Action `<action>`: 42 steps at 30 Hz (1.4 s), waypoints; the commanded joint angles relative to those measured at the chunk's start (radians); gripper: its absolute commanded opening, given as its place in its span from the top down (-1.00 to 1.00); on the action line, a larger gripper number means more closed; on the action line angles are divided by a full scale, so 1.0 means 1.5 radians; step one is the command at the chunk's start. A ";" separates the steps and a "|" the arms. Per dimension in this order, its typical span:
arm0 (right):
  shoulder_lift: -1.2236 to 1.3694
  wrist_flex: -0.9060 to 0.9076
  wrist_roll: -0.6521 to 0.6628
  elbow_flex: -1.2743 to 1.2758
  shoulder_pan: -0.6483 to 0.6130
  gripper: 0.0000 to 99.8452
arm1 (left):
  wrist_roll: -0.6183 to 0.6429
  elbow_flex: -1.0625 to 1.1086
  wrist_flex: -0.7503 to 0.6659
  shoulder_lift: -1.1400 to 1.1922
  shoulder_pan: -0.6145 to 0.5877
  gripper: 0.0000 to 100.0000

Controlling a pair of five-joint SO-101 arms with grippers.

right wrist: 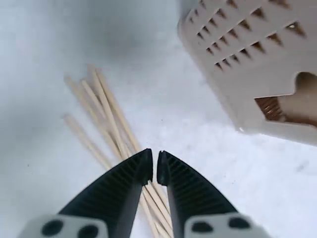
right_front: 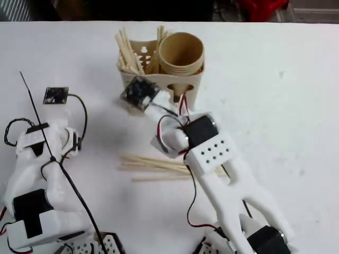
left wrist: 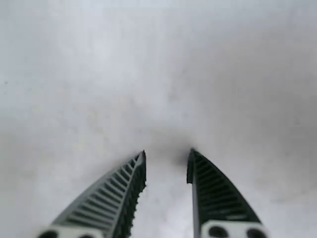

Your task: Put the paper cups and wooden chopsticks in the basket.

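The right fingers point(right wrist: 130, 186), all but closed and empty, hang over loose pale wooden chopsticks point(right wrist: 106, 119) on the white surface point(right wrist: 44, 163); the left fingers point(left wrist: 121, 191) are slightly parted, empty; stacked tan paper cups point(right_front: 181, 53) sit in the beige perforated plastic basket point(right wrist: 237, 64); descending this narrow would likely scatter the sticks rather than grip them.

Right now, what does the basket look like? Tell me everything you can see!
The basket is beige, plastic-looking, and stands upright on the white table. Its walls have rows of small holes and a bigger opening near the top. Inside, stacked paper cups sit beside wooden chopsticks that lean and poke above the rim.
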 commanded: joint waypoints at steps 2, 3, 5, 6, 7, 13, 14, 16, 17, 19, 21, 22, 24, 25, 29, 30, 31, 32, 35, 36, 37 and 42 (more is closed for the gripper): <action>-0.021 -0.027 0.085 0.063 -0.017 0.92 | -0.003 -0.005 -0.010 0.002 0.007 0.70; -0.023 -0.027 0.103 0.080 -0.020 0.92 | -0.003 -0.005 -0.010 0.002 0.007 0.70; -0.021 -0.030 0.120 0.106 -0.022 0.92 | -0.004 -0.006 -0.010 0.002 0.007 0.70; -0.021 -0.031 0.125 0.115 -0.022 0.92 | -0.005 -0.006 -0.010 0.002 0.008 0.70; -0.020 -0.031 0.128 0.122 -0.022 0.92 | -0.005 -0.006 -0.010 0.002 0.008 0.70; -0.020 -0.068 0.186 0.164 -0.023 0.73 | -0.006 -0.006 -0.010 0.002 0.008 0.70; -0.019 -0.090 0.186 0.174 -0.023 0.73 | -0.006 -0.006 -0.010 0.002 0.008 0.70; -0.007 -0.135 0.186 0.188 -0.029 0.73 | -0.006 -0.006 -0.010 0.002 0.008 0.70; 0.009 -0.149 0.186 0.188 -0.034 0.73 | -0.006 -0.006 -0.010 0.002 0.008 0.70; 0.049 -0.183 0.186 0.185 -0.047 0.73 | -0.006 -0.006 -0.010 0.002 0.008 0.70; 0.094 -0.215 0.186 0.172 -0.055 0.73 | -0.006 -0.005 -0.010 0.002 0.008 0.70; 0.114 -0.227 0.186 0.164 -0.056 0.73 | -0.006 -0.005 -0.010 0.002 0.008 0.70; 0.148 -0.231 0.185 0.139 -0.052 0.73 | -0.006 -0.005 -0.010 0.002 0.008 0.70; 0.162 -0.233 0.185 0.131 -0.051 0.73 | -0.006 -0.005 -0.010 0.002 0.008 0.70; 0.209 -0.236 0.187 0.120 -0.053 0.73 | -0.007 -0.005 -0.010 0.002 0.008 0.70; 0.214 -0.246 0.187 0.120 -0.052 0.73 | -0.007 -0.005 -0.010 0.002 0.008 0.70; 0.224 -0.256 0.187 0.120 -0.051 0.73 | -0.007 -0.005 -0.010 0.002 0.008 0.70; 0.232 -0.264 0.188 0.120 -0.050 0.73 | -0.007 -0.005 -0.010 0.002 0.008 0.70; 0.251 -0.275 0.186 0.122 -0.043 0.73 | -0.007 -0.005 -0.010 0.002 0.008 0.70; 0.255 -0.276 0.186 0.121 -0.041 0.73 | -0.007 -0.005 -0.010 0.002 0.008 0.70; 0.255 -0.276 0.186 0.121 -0.038 0.73 | -0.007 -0.005 -0.010 0.002 0.008 0.70; 0.224 -0.274 0.185 0.135 -0.034 0.73 | -0.007 -0.005 -0.010 0.002 0.008 0.70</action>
